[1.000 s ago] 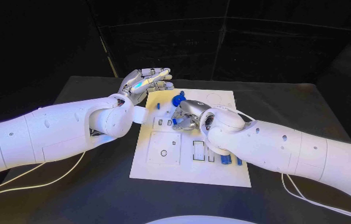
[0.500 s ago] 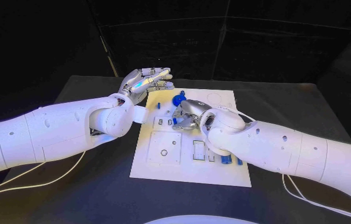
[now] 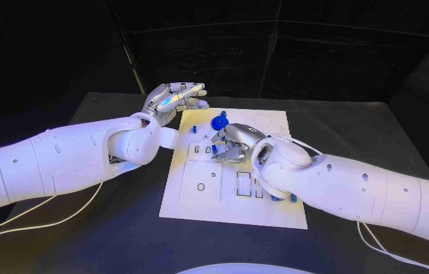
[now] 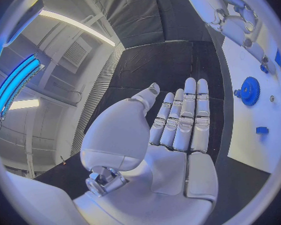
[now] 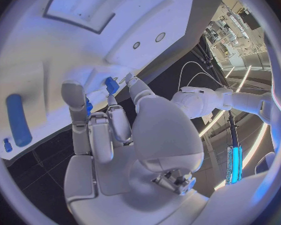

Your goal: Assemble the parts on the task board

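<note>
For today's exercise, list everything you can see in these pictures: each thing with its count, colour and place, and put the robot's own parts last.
Table: one, black, under everything.
Task board: one, white, middle of the table, with slots and holes in it.
Gear: one, blue, at the board's far end.
Small parts: several, blue; one near the board's right edge, others round the right hand; exact count unclear.
Cables: white, trailing on the table beside each arm.
Left hand: silver, empty, fingers straight, raised by the board's far left corner.
Right hand: silver, over the board, opening beside a small blue part.
</note>
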`<state>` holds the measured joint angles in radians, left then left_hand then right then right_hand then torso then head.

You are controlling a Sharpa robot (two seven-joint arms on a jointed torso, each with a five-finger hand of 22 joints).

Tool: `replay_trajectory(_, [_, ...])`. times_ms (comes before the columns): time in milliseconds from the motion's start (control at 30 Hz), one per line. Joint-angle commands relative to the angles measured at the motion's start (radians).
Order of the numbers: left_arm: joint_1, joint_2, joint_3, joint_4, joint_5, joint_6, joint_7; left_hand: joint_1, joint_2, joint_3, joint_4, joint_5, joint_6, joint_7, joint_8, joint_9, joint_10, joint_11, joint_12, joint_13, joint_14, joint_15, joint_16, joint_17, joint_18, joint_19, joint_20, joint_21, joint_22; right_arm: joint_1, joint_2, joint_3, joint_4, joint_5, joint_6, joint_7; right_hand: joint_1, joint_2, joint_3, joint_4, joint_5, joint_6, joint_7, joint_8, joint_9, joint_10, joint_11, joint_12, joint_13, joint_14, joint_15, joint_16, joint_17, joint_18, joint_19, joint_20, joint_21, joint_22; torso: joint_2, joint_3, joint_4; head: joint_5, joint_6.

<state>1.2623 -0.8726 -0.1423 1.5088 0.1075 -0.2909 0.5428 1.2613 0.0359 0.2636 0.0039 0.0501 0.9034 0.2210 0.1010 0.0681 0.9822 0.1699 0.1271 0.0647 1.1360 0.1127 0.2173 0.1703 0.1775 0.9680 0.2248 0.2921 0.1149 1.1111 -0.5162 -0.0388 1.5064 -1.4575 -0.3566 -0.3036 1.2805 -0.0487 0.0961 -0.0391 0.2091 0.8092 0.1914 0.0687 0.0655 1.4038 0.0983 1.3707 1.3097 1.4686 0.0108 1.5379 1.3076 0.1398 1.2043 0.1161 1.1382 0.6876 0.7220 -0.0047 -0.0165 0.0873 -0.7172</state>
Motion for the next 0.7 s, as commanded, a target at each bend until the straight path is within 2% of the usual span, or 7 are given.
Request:
replay_trajectory(33, [0.002, -0.004, 0.001, -0.021, -0.015, 0.044, 0.006, -0.007, 0.005, 0.012, -0.001, 0.000, 0.022, -0.006, 0.007, 0.001, 0.037, -0.012, 0.013, 0.004, 0.051, -0.016, 0.019, 0.018, 0.009, 0.038, -0.015, 0.019, 0.008, 0.002, -0.036, 0.001, 0.043, 0.017, -0.059, 0.102, 0.000, -0.014, -0.002, 0.003, 0.004, -0.007, -0.001, -0.001, 0.000, -0.007, 0.001, -0.005, 0.045, 0.081, 0.008, -0.004, 0.170, 0.011, -0.003, 0.004, -0.004, -0.001, -0.003, -0.0002, -0.0029, 0.003, 0.002])
replay_trajectory(200, [0.005, -0.008, 0.001, -0.055, -0.065, 0.066, -0.016, -0.028, -0.010, 0.025, 0.002, 0.000, 0.078, -0.025, 0.019, 0.004, 0.121, -0.041, 0.025, 0.009, 0.177, -0.055, 0.082, 0.081, 0.008, 0.131, -0.056, 0.079, 0.034, 0.013, -0.106, 0.004, 0.103, 0.021, -0.104, 0.169, 0.005, -0.018, -0.007, 0.006, 0.005, -0.032, 0.000, -0.002, -0.002, -0.007, 0.002, -0.003, 0.045, 0.081, 0.009, -0.003, 0.171, 0.010, -0.003, 0.005, -0.003, 0.000, -0.006, 0.0013, -0.0099, 0.003, 0.010])
replay_trajectory(367, [0.006, -0.006, 0.001, -0.074, -0.120, 0.084, -0.046, -0.052, -0.027, 0.031, 0.014, 0.001, 0.108, -0.044, 0.014, 0.002, 0.184, -0.066, 0.018, 0.013, 0.305, -0.091, 0.187, 0.180, 0.005, 0.226, -0.093, 0.161, 0.075, 0.026, -0.144, 0.018, 0.125, 0.026, -0.129, 0.197, 0.011, -0.020, -0.010, 0.009, 0.007, -0.052, 0.001, -0.003, -0.003, -0.009, 0.003, -0.005, 0.042, 0.081, 0.009, -0.003, 0.173, 0.011, -0.004, 0.006, -0.004, -0.001, -0.005, 0.0028, -0.0079, -0.001, 0.014])
replay_trajectory(433, [0.007, -0.004, 0.001, -0.078, -0.145, 0.086, -0.064, -0.059, -0.035, 0.035, 0.017, 0.001, 0.114, -0.051, 0.009, 0.001, 0.215, -0.077, 0.020, 0.020, 0.344, -0.101, 0.252, 0.237, 0.005, 0.260, -0.108, 0.204, 0.099, 0.030, -0.158, 0.023, 0.134, 0.037, -0.132, 0.204, 0.012, -0.020, -0.010, 0.009, 0.007, -0.052, 0.001, -0.003, -0.003, -0.009, 0.003, -0.005, 0.042, 0.081, 0.009, -0.003, 0.173, 0.011, -0.004, 0.006, -0.004, -0.001, -0.006, 0.0024, -0.0041, -0.002, 0.013])
replay_trajectory(567, [0.007, -0.009, 0.001, -0.076, -0.227, 0.092, -0.126, -0.073, -0.053, 0.033, 0.025, 0.001, 0.124, -0.064, 0.001, 0.004, 0.261, -0.089, 0.032, 0.043, 0.364, -0.116, 0.545, 0.533, 0.002, 0.278, -0.122, 0.276, 0.144, 0.044, -0.197, 0.030, 0.161, 0.092, -0.130, 0.234, 0.025, -0.012, -0.008, 0.010, 0.012, -0.032, 0.002, 0.005, 0.001, -0.010, 0.003, -0.005, 0.040, 0.081, 0.010, -0.003, 0.172, 0.011, -0.005, 0.007, -0.003, -0.001, -0.010, 0.0046, -0.0022, 0.001, 0.015])
replay_trajectory(667, [0.007, -0.018, 0.001, -0.067, -0.292, 0.119, -0.202, -0.104, -0.074, 0.002, 0.039, 0.002, 0.157, -0.089, 0.020, 0.014, 0.358, -0.123, 0.117, 0.100, 0.397, -0.138, 0.867, 0.860, 0.005, 0.312, -0.141, 0.355, 0.194, 0.064, -0.233, 0.034, 0.180, 0.179, -0.111, 0.266, 0.035, 0.002, -0.006, 0.014, 0.027, -0.005, 0.000, 0.019, 0.005, -0.019, 0.002, -0.015, 0.028, 0.075, 0.009, -0.013, 0.149, 0.015, -0.014, 0.006, -0.015, -0.023, -0.013, 0.0066, -0.0026, 0.002, 0.014])
replay_trajectory(700, [0.007, -0.022, 0.001, -0.062, -0.316, 0.130, -0.237, -0.129, -0.074, -0.015, 0.054, 0.003, 0.176, -0.103, 0.037, 0.023, 0.388, -0.136, 0.170, 0.137, 0.404, -0.148, 0.986, 0.982, -0.003, 0.336, -0.152, 0.426, 0.265, 0.072, -0.247, 0.036, 0.186, 0.214, -0.104, 0.275, 0.036, 0.005, -0.007, 0.015, 0.032, -0.001, -0.001, 0.023, 0.005, -0.020, 0.001, -0.016, 0.025, 0.074, 0.008, -0.016, 0.144, 0.016, -0.016, 0.006, -0.017, -0.028, -0.014, 0.0069, -0.0031, 0.002, 0.014])
